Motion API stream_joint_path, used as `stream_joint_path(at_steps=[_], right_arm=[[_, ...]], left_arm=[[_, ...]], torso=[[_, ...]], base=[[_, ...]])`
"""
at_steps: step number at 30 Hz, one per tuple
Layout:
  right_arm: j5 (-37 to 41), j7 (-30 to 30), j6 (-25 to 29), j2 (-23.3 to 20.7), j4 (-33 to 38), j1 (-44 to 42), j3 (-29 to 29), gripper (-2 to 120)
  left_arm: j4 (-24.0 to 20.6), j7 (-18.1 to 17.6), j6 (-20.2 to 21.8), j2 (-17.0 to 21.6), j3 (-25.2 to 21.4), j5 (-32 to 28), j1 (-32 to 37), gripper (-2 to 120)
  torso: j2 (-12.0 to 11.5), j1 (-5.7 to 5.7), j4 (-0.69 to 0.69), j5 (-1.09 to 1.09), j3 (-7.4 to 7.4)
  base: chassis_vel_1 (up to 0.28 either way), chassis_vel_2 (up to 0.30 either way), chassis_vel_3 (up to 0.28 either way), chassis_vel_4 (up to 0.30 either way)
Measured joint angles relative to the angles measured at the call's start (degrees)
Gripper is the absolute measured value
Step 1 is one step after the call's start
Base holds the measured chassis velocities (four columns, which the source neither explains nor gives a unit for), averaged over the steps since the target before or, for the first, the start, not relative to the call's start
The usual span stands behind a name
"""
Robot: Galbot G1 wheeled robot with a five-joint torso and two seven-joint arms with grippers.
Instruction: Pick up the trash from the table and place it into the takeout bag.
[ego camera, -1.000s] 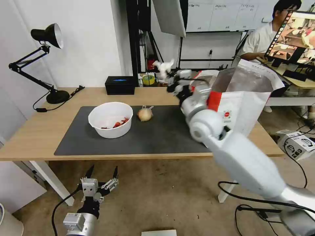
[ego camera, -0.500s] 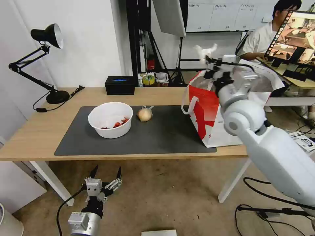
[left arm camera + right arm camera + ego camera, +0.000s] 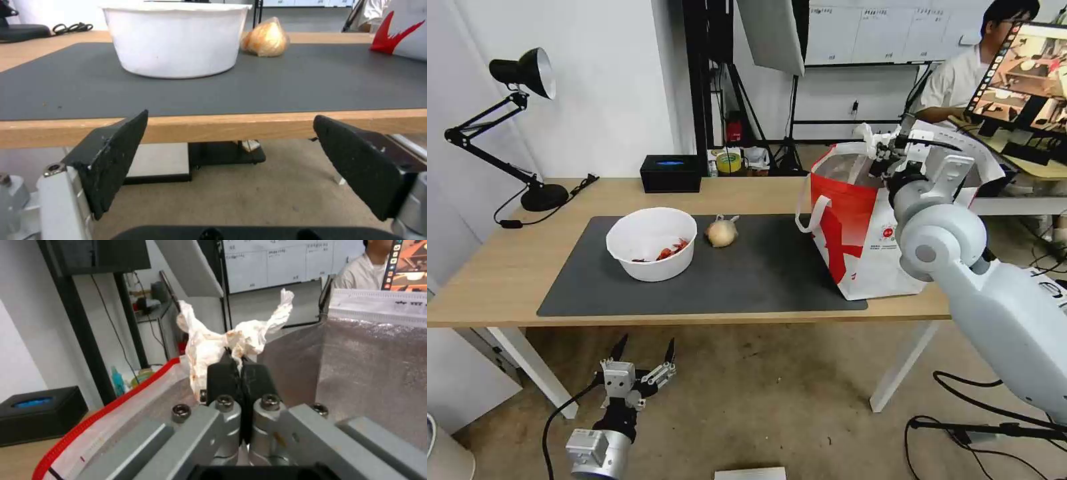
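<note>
Tissue in right gripper over one takeout bag.

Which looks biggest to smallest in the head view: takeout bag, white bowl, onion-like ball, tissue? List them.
1. takeout bag
2. white bowl
3. onion-like ball
4. tissue, pinched in the right pincer; partly hidden, so this place is unsure.

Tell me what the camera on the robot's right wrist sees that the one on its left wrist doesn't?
Right wrist camera alone: the right end effector shut on the crumpled tissue, above the takeout bag's silver foil lining, with the black box behind.

Left wrist camera alone: the open left end effector in front of the table edge, facing the white bowl and the onion-like ball on the grey mat.

Both: the takeout bag, by its red trim.
</note>
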Motion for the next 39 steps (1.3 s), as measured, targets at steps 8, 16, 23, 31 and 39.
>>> stream_joint_path(at_steps=[8, 16, 23, 31, 39], right_arm=[[-2.38, -0.37, -0.29, -0.02, -0.18, -0.75, 0.38, 17], [-2.62, -0.66, -0.33, -0.64, -0.19, -0.5, 0.54, 48], [-2.71, -1.07, -0.32, -0.92, -0.03, -0.5, 0.4, 72], [-3.75, -8.1, 1.52, -2.72, 3.44, -2.01, 0.73, 99], [-3.98, -18.02, 4.81, -7.18, 11.79, -13.04, 5.42, 100]], left_arm=[[0.35, 0.0, 0.15, 0.28, 0.33, -0.92, -0.31, 100], [0.11, -0.05, 1.0, 1.28, 0.38, -1.97, -1.06, 100], [-0.02, -0.06, 1.01, 1.49, 0.12, -2.29, -1.18, 100], [-0.36, -0.09, 1.01, 1.33, -0.2, -2.41, -1.05, 100], [-0.12, -0.1, 1.0, 2.17, 0.67, -2.45, -2.11, 100]], torso=[[0.0, 0.0, 0.0, 0.0, 0.0], [0.0, 0.0, 0.0, 0.0, 0.0], [0.0, 0.0, 0.0, 0.0, 0.0], [0.0, 0.0, 0.01, 0.0, 0.0], [0.0, 0.0, 0.0, 0.0, -0.01]], base=[[0.0, 0.0, 0.0, 0.0], [0.0, 0.0, 0.0, 0.0], [0.0, 0.0, 0.0, 0.0], [0.0, 0.0, 0.0, 0.0], [0.0, 0.0, 0.0, 0.0]])
